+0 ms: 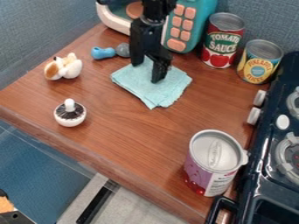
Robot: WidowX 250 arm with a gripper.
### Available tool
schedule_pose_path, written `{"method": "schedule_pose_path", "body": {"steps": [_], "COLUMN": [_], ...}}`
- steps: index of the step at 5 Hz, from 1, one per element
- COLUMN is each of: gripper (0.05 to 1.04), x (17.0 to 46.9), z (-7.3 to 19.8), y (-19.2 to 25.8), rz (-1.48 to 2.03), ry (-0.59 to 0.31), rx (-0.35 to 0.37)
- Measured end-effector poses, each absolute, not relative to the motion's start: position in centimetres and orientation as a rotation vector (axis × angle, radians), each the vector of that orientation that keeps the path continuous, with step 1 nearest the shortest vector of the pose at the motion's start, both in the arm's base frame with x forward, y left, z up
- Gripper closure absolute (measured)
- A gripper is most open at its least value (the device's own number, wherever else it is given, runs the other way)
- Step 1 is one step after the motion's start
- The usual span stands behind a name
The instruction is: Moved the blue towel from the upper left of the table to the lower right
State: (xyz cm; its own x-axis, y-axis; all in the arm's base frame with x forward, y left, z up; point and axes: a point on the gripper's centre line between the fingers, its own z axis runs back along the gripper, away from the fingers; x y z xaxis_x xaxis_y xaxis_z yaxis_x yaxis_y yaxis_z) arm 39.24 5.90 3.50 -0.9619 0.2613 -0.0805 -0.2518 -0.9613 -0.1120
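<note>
My gripper (147, 71) comes down from the top edge over the blue towel (151, 91), near the upper middle of the wooden table. Its two black fingers stand apart, one tip over the towel's upper left part and the other over its middle. The towel lies folded and nearly flat, with one corner pointing toward the front. Whether the fingertips touch the cloth, I cannot tell.
Behind stands a teal toy microwave (189, 26), with tomato (222, 40) and pineapple (260, 61) cans to its right. A blue-grey toy (104, 53), white-brown toy (63, 68), mushroom (69, 114), purple-white can (214, 162) and stove (271, 162) surround the wood.
</note>
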Motion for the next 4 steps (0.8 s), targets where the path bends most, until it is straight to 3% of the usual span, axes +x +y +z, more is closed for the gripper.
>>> {"method": "schedule_pose_path", "body": {"steps": [2,4], "gripper": [0.083,0.083], "x": [37.6,34.3], "z": [2.7,2.4], "y": [4.7,3.6], "rz": [2.903,2.910], "ry": [-0.104,-0.104], "rx": [-0.132,-0.056]}}
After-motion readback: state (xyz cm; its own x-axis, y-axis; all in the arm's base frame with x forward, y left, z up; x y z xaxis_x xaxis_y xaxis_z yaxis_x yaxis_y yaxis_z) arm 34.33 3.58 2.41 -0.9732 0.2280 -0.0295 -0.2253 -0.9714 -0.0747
